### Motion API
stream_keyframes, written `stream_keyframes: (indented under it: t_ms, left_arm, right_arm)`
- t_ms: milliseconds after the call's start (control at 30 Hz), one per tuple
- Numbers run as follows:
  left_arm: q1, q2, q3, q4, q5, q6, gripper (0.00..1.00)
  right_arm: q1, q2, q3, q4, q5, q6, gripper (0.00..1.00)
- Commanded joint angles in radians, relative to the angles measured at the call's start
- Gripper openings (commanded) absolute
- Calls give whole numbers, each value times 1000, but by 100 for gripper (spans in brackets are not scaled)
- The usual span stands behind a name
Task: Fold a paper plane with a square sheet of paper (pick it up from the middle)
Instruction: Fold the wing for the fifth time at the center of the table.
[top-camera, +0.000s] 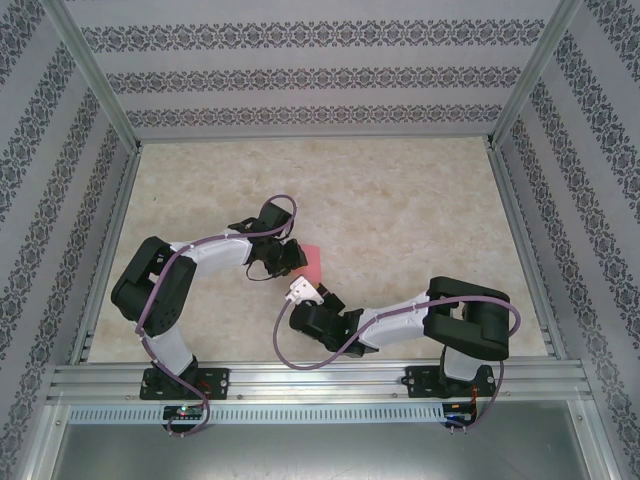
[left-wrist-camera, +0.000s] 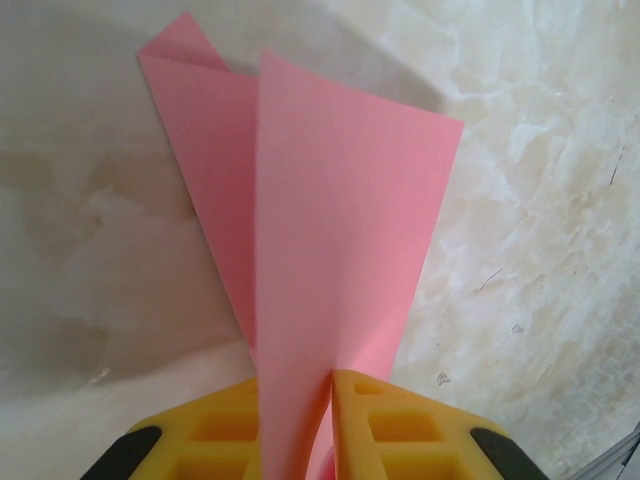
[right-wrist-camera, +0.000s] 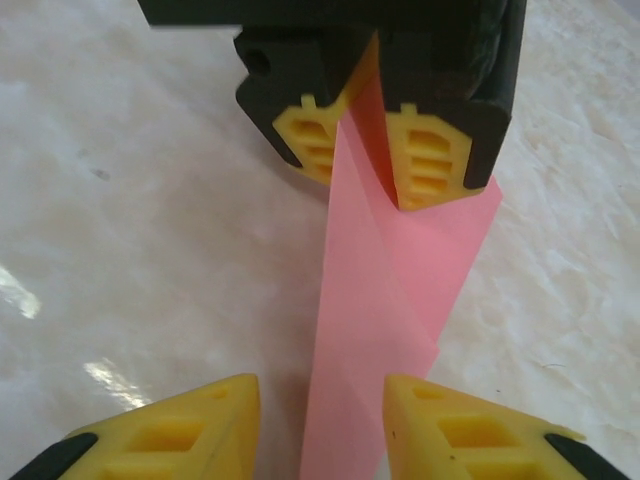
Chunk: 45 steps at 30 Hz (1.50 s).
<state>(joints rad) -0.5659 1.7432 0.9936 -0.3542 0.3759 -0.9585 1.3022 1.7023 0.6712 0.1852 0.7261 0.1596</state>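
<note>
The pink square sheet of paper (top-camera: 311, 262) is folded into long layered flaps with diagonal creases and stands on edge off the marble table. My left gripper (left-wrist-camera: 332, 380) is shut on its lower edge, and the flaps (left-wrist-camera: 340, 220) fan out ahead of the yellow fingers. In the right wrist view the left gripper (right-wrist-camera: 365, 150) pinches the far end of the paper (right-wrist-camera: 390, 290). My right gripper (right-wrist-camera: 322, 385) is open, its fingers on either side of the near end of the paper with a gap on each side. From above, both grippers (top-camera: 290, 258) (top-camera: 312, 292) meet at the paper.
The beige marble tabletop (top-camera: 400, 200) is bare around the arms. Patterned walls with metal posts (top-camera: 515, 90) enclose it on three sides, and an aluminium rail (top-camera: 320, 378) carrying both arm bases runs along the near edge.
</note>
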Motion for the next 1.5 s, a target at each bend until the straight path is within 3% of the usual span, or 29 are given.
stream_keyframes:
  t_ms: [0, 700, 833, 967, 1167, 1467]
  left_arm:
    - [-7, 15, 28, -28, -5, 17, 18]
    - [-7, 13, 42, -53, -8, 31, 20]
    - [-3, -12, 56, -90, -40, 54, 24]
    - [11, -65, 59, -131, -87, 78, 34]
    - [36, -165, 45, -199, -191, 101, 46]
    - [40, -252, -23, -152, -224, 83, 49]
  right_arm:
    - [5, 29, 31, -20, 61, -25, 35]
    - [3, 82, 46, -38, 97, 36, 1]
    - [-4, 56, 33, -30, 89, 75, 0]
    - [-33, 2, 0, 2, 7, 150, 0]
    - [-120, -104, -109, 170, -229, 300, 0]
    - [-258, -118, -194, 362, -542, 479, 0]
